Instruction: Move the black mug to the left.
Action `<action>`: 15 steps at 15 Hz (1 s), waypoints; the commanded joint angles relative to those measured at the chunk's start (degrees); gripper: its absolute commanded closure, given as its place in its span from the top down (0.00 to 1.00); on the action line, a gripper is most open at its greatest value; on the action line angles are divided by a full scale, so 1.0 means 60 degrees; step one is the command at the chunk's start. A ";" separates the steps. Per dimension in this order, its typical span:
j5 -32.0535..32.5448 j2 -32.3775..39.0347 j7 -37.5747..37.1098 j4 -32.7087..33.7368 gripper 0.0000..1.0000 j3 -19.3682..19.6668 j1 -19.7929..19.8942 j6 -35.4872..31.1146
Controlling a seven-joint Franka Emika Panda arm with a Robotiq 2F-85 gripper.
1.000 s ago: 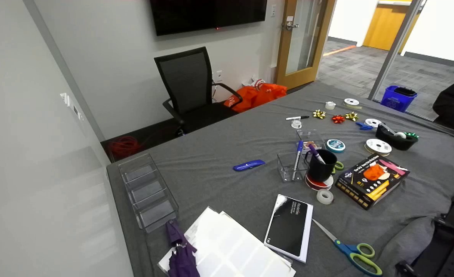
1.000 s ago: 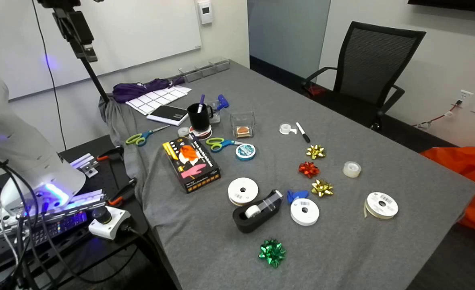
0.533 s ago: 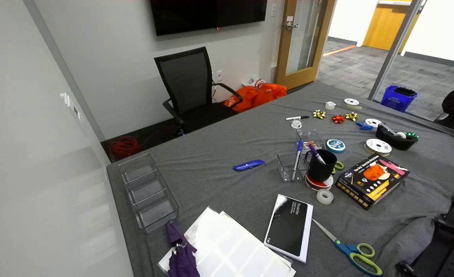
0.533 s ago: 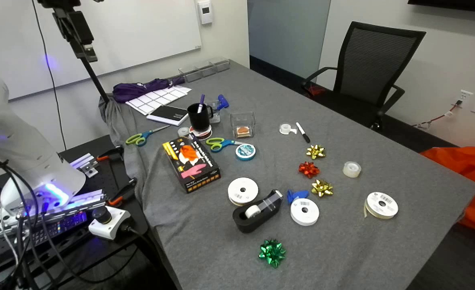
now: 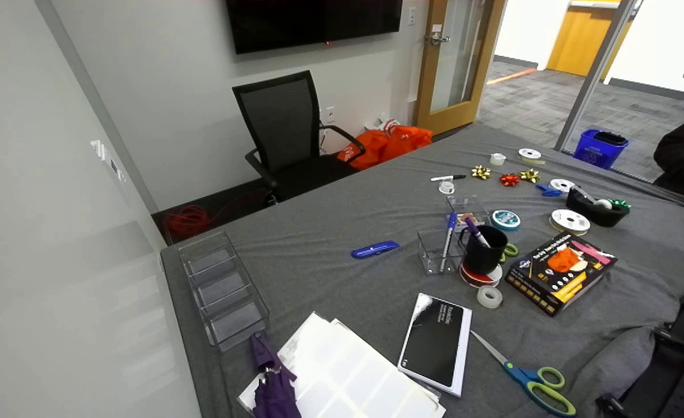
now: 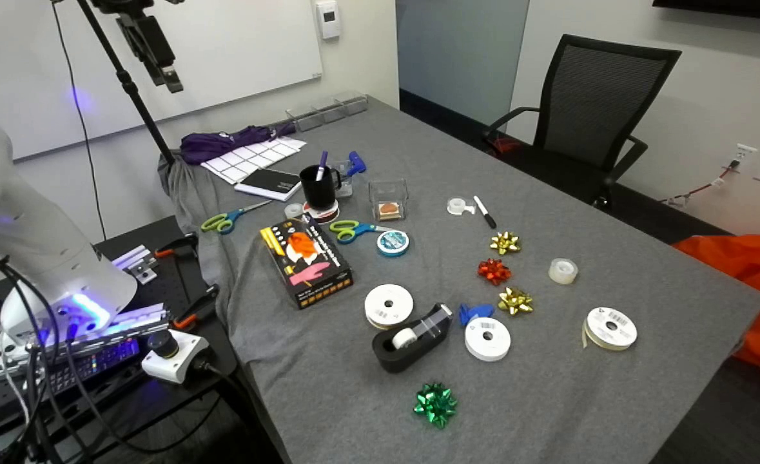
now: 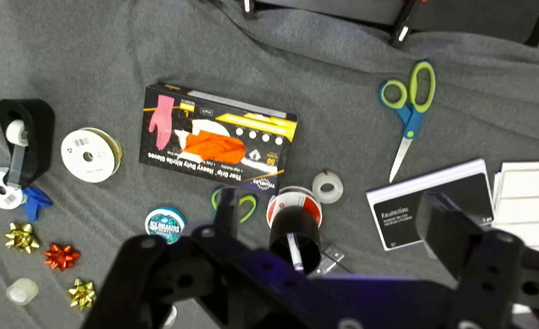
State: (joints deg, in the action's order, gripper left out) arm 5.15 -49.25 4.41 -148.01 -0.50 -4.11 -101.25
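Black mug (image 5: 484, 255) is upright on a red-and-white ribbon spool (image 7: 296, 199), purple marker (image 5: 476, 233) leaning in it. Tight around the mug: clear acrylic box (image 5: 427, 259) right at its handle, blue pen (image 5: 449, 235) leaning in that box; can't tell if box and mug touch. Roughly opposite the handle, just beside the mug: Thor Grip nitrile glove box (image 7: 216, 137). Clear tape roll (image 7: 328, 198) is next to the spool under the mug. Green-and-blue scissors (image 6: 347, 232) near the mug, Ice Breakers tin (image 7: 165, 224) a bit farther out, second acrylic box (image 6: 389, 190) also near. Recollections pad (image 5: 436, 342) and second pair of scissors (image 7: 413, 124) lie farther from the mug than the tape roll. Gripper (image 7: 332, 212) is raised, well apart from the mug, jaws spread wide. Change: in an exterior view its visible fingertip (image 6: 172, 78) is closer to the mug than half a second ago. Mug and everything around it: same spots.
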 commanded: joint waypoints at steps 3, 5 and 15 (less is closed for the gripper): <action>-0.0385 0.2091 -0.0834 0.0606 1.00 -0.0183 0.0100 -0.1864; -0.0685 0.2646 -0.0739 0.0763 1.00 -0.0023 0.0031 -0.2250; -0.2759 0.4824 -0.1209 0.1649 1.00 0.0441 0.0243 -0.3930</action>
State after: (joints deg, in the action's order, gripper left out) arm -8.74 -24.75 -1.36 -140.78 2.40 -3.72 -121.52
